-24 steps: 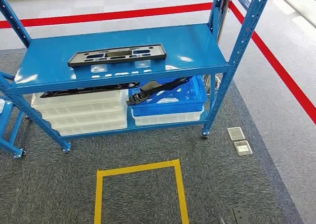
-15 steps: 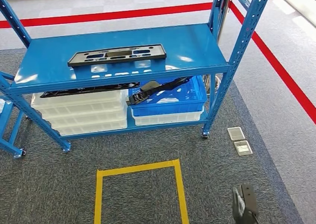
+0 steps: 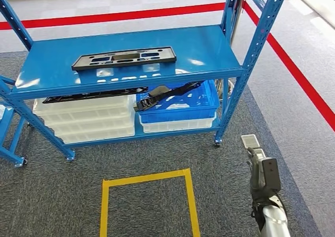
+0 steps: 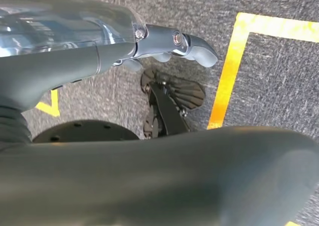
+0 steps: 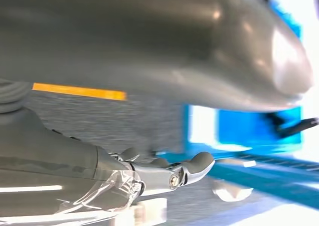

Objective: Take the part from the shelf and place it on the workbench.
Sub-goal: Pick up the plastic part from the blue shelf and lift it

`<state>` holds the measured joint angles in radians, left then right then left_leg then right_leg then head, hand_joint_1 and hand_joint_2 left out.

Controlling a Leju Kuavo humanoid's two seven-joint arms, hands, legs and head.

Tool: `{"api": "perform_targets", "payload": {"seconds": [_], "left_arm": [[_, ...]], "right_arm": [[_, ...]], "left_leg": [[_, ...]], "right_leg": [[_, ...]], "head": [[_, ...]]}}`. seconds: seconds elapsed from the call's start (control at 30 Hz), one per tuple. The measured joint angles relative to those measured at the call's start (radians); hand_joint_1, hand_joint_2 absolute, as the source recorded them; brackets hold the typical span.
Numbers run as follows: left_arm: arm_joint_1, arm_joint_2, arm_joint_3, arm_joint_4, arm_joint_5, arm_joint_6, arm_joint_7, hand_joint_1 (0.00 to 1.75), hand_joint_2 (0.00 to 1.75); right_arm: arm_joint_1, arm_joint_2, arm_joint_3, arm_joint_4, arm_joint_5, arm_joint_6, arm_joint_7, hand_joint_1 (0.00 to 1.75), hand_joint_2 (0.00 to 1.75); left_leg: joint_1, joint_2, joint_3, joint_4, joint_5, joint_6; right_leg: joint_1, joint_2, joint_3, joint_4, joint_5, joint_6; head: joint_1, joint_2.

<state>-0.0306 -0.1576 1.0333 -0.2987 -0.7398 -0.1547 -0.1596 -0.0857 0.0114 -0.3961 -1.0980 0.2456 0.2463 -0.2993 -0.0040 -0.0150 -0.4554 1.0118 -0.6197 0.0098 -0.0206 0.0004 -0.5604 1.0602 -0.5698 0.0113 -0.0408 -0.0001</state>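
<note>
A long flat black part (image 3: 123, 58) with cut-outs lies on the upper deck of the blue shelf (image 3: 197, 48). My right hand (image 3: 264, 177) is raised over the carpet at the lower right, well short of the shelf and below its deck. Its fingers (image 5: 188, 168) stretch out straight with nothing in them, and the shelf is a blur ahead of them. My left hand (image 4: 124, 56) hangs over the carpet beside a yellow tape line (image 4: 226, 76), its fingers (image 4: 188, 41) straight and holding nothing.
On the lower deck sit stacked white bins (image 3: 87, 119) and a blue crate (image 3: 186, 103) with another black part (image 3: 166, 92) lying across it. A yellow tape square (image 3: 148, 180) marks the carpet before the shelf. Floor sockets (image 3: 250, 141) and red lines (image 3: 300, 75) lie to the right.
My right hand has come up into the head view from the bottom right edge and climbed toward the shelf. The part and the shelf have not moved.
</note>
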Motion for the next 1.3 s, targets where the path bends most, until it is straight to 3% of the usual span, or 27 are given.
{"api": "perform_targets", "payload": {"seconds": [0.7, 0.97, 1.17, 1.23, 1.3], "left_arm": [[-0.048, -0.059, 0.329, 0.046, 0.003, -0.073, 0.005, 0.0, 0.0], [-0.057, -0.072, 0.408, 0.058, 0.008, -0.103, 0.004, 0.0, 0.0], [-0.057, -0.072, 0.427, 0.059, 0.017, -0.106, 0.003, 0.0, 0.0], [-0.058, -0.074, 0.429, 0.059, 0.018, -0.106, 0.001, 0.0, 0.0], [-0.06, -0.076, 0.429, 0.06, 0.017, -0.106, -0.002, 0.0, 0.0]], "right_arm": [[-0.019, -0.109, 0.431, -0.586, -0.191, 0.056, -0.049, 0.0, 0.0], [-0.016, -0.15, 0.522, -0.71, -0.249, 0.067, -0.057, 0.0, 0.0], [-0.003, -0.159, 0.543, -0.736, -0.257, 0.068, -0.06, 0.0, 0.0], [-0.002, -0.162, 0.545, -0.747, -0.259, 0.068, -0.061, 0.0, 0.0], [-0.001, -0.167, 0.546, -0.754, -0.26, 0.068, -0.062, 0.0, 0.0]], "left_leg": [[0.0, 0.0, 0.0, 0.0, 0.0, 0.0], [-0.001, 0.0, 0.0, 0.002, 0.0, 0.001], [-0.008, 0.0, -0.002, 0.006, -0.002, 0.01], [-0.007, 0.002, 0.005, -0.013, 0.01, 0.022], [0.0, 0.007, 0.016, -0.039, 0.026, 0.034]], "right_leg": [[0.0, 0.0, 0.0, 0.0, 0.0, 0.0], [-0.001, 0.0, 0.0, -0.001, 0.001, 0.001], [-0.009, 0.0, 0.0, -0.006, 0.007, 0.012], [-0.009, 0.0, 0.004, -0.013, 0.01, 0.021], [-0.006, 0.001, -0.013, 0.021, -0.008, 0.025]], "head": [[0.0, 0.0], [0.0, 0.0], [0.0, 0.0], [0.0, 0.0], [0.001, 0.0]]}}
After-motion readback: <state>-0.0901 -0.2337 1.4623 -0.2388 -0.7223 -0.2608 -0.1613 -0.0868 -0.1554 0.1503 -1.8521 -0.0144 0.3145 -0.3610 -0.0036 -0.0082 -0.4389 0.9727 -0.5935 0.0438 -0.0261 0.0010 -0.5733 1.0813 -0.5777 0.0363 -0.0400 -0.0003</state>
